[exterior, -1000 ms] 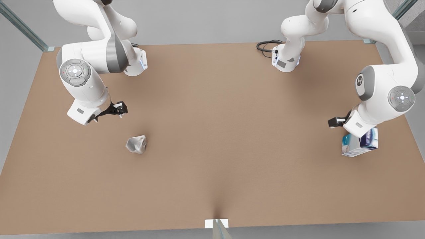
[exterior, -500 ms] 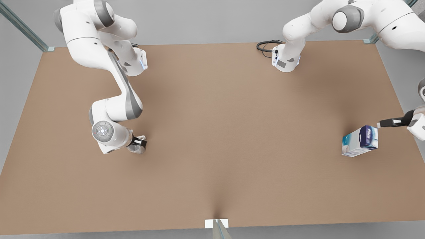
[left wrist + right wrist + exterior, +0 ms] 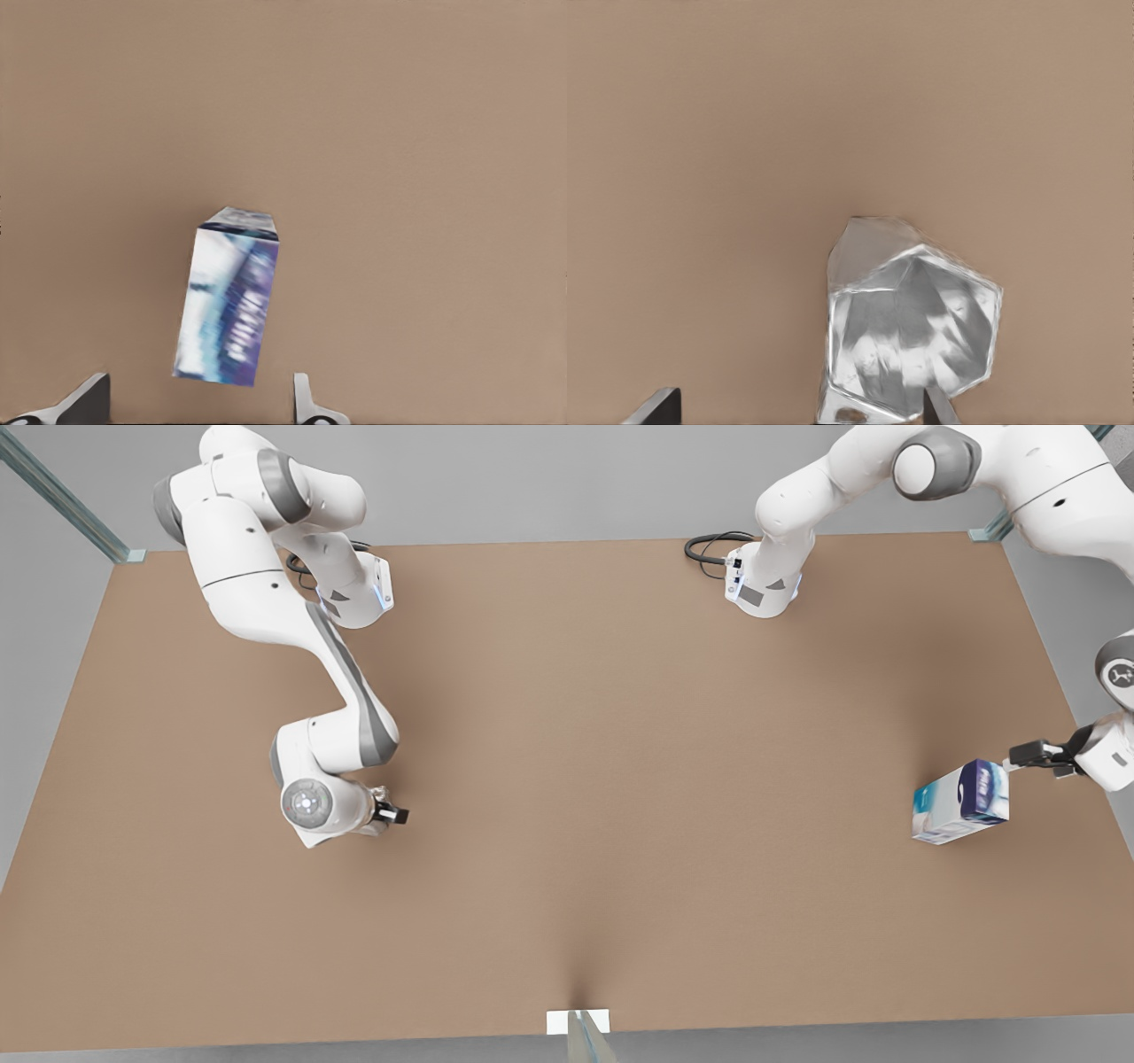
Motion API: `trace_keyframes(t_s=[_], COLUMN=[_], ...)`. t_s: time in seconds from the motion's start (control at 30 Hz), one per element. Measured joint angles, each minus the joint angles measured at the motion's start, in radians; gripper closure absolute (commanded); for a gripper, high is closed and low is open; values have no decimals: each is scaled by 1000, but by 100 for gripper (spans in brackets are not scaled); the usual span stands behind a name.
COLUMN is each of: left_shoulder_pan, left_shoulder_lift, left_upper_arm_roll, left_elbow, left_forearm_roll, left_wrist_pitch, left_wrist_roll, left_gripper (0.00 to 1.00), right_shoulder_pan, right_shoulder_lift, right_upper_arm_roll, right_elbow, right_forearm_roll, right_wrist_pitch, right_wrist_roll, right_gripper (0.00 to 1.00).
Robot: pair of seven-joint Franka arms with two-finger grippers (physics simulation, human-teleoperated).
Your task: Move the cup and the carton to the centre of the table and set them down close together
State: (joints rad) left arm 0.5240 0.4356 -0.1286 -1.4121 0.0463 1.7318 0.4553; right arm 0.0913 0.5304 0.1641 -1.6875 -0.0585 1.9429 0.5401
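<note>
The carton (image 3: 961, 802), white with blue and teal print, lies on the table (image 3: 620, 779) near the front view's right edge. My left gripper (image 3: 1028, 757) hangs just beyond its far right corner. In the left wrist view the carton (image 3: 229, 301) lies ahead of my left gripper (image 3: 195, 412), whose fingertips (image 3: 89, 398) stand wide apart, open. The faceted silvery cup (image 3: 908, 328) sits low in the right wrist view, close against one fingertip (image 3: 939, 407) of my open right gripper (image 3: 799, 412). In the front view my right gripper (image 3: 385, 813) is at the left, low over the table.
Both arm bases (image 3: 354, 593) (image 3: 762, 584) stand at the table's back edge, with a black cable (image 3: 709, 549) by the right one. A white marker (image 3: 578, 1020) sits at the middle of the front edge. Bare tabletop lies between the two objects.
My right arm dropped and swung down over the cup, which now lies under its wrist. My left arm swung off the carton toward the front view's right, then edged back closer. Cup and carton stayed put.
</note>
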Motion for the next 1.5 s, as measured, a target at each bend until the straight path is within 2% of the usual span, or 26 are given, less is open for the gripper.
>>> trace_keyframes(t_s=[0.13, 0.23, 0.4, 0.8, 0.83, 0.87, 0.9, 0.93, 0.97, 1.0, 1.03, 1.07, 1.23, 1.33, 1.37, 1.5], left_shoulder_pan=[-18, 10, 11, 6, 6, 5, 4, 4, 4, 3, 2, 2, 3, 4, 5, 2], left_shoulder_lift=[55, 51, 35, 48, 50, 51, 52, 53, 58, 64, 66, 65, 29, 16, 17, 16], left_upper_arm_roll=[-4, -7, -34, -32, -32, -32, -32, -32, -31, -31, -30, -30, -32, -36, -33, -34], left_elbow=[-17, -88, -156, -276, -276, -277, -287, -298, -303, -308, -312, -314, -307, -306, -304, -303], left_forearm_roll=[68, 121, 135, 130, 129, 127, 124, 101, 42, -18, -63, -97, -238, 236, 270, 105], left_wrist_pitch=[102, 141, 100, 181, 200, 205, 250, 273, 274, 275, 278, 278, 260, 284, 276, 269], left_wrist_roll=[-42, 91, 129, 159, 151, 141, 138, 141, 144, 147, 147, 148, 170, 175, 202, 210], left_gripper=[0, 1, 0, 1, 2, 3, 3, 3, 2, 2, 10, 32, 39, 45, 45, 47], right_shoulder_pan=[-1, -1, -1, -11, -15, -19, -25, -25, -22, -21, -19, -21, -14, -16, -16, -20], right_shoulder_lift=[26, 26, 41, 115, 120, 123, 125, 125, 125, 125, 125, 125, 144, 145, 142, 137], right_upper_arm_roll=[0, 0, 0, -8, -9, -9, -9, -9, -9, -9, -9, -9, -9, -9, -8, -8], right_elbow=[3, 6, 24, 60, 60, 58, 58, 55, 55, 55, 55, 55, 55, 58, 59, 59], right_forearm_roll=[1, 2, 2, 0, 0, 0, 1, 0, 0, -1, 0, -1, -3, -3, -7, -8], right_wrist_pitch=[13, 13, 13, 29, 41, 42, 42, 41, 40, 38, 38, 35, 41, 39, 36, 38], right_wrist_roll=[-6, -6, -6, -17, -29, -37, -68, -72, -72, -73, -97, -104, -120, -120, -120, -139], right_gripper=[0, 0, 0, 0, 3, 39, 62, 74, 79, 79, 79, 79, 79, 79, 79, 79])
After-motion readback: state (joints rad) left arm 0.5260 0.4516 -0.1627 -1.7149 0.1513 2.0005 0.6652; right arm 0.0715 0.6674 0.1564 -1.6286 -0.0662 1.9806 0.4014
